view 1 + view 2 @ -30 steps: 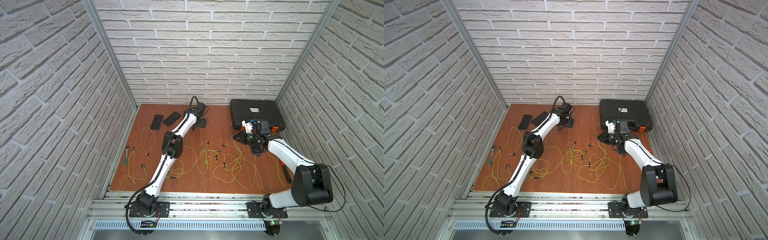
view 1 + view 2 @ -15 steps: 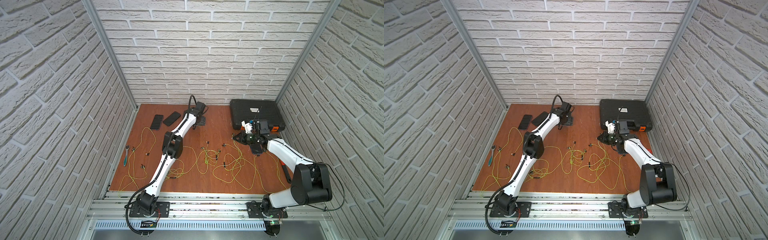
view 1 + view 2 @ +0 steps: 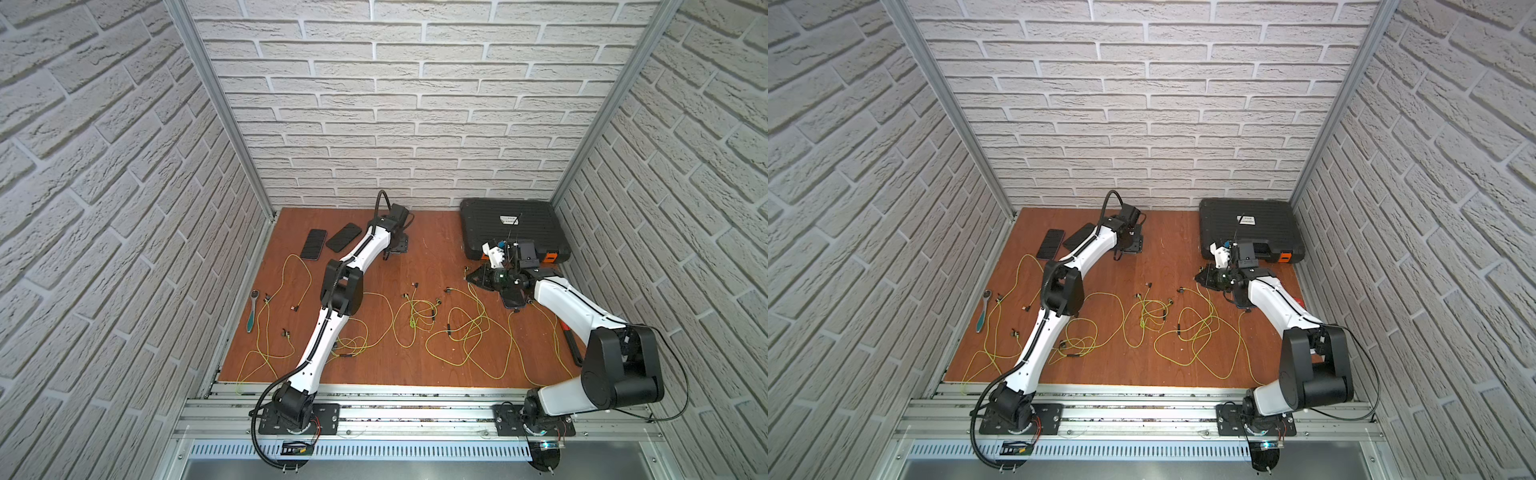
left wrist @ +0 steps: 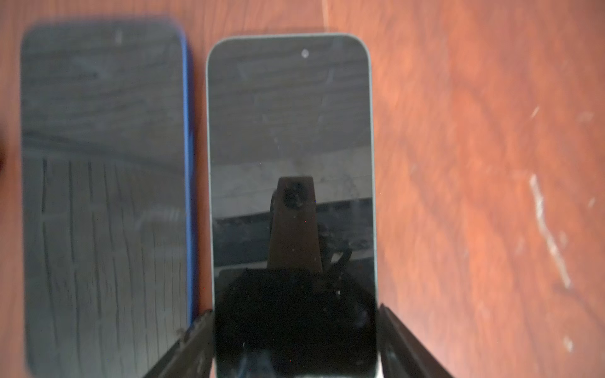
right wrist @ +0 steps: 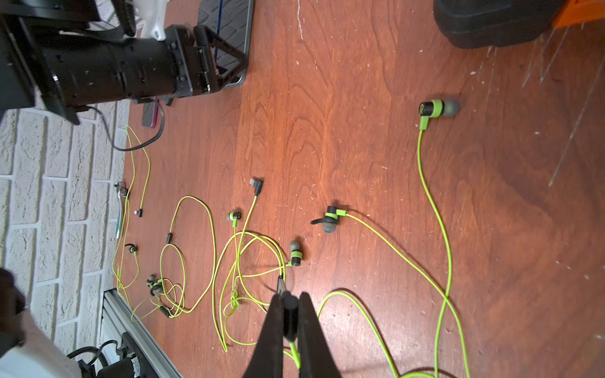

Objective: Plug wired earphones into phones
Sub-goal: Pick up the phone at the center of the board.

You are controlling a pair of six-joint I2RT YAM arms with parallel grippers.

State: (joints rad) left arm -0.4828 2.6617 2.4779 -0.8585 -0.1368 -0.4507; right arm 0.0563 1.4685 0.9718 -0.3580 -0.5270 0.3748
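**Setting.** We show a brown wooden table [image 3: 432, 253] walled in by pale brick panels. At its far right corner we mark a ribbed black case [image 3: 509, 224] with an orange latch. The left arm [image 3: 332, 291] reaches to the far middle of the table. The right arm [image 3: 573, 303] bends toward the case's near edge.

**Phones.** Two phones [image 3: 314, 244] lie flat, side by side, at the far left in both top views. In the left wrist view we see a blue-edged phone [image 4: 101, 196] and, just beside it, a pale-edged phone [image 4: 291, 131], both face up. The left gripper [image 4: 294, 311] straddles one end of the pale-edged phone. Its fingers [image 4: 397, 337] are set wide, one at each long edge; we cannot tell whether they press on it. Another dark phone [image 3: 513, 297] lies partly under the right arm's wrist. A teal-handled ratchet [image 3: 252, 311] lies near the table's left edge.

**Earphones.** The wired earphones [image 3: 417, 312] sprawl in loose yellow-green loops over the near half of the table, from the left edge across to the right arm. The right gripper [image 5: 289, 296] sits near the case's near left corner. Its fingers are pinched together on an earphone plug [image 5: 289, 311], and the green cord drops out beneath them. Loose earbuds [image 5: 438, 108] lie on the wood ahead of it.
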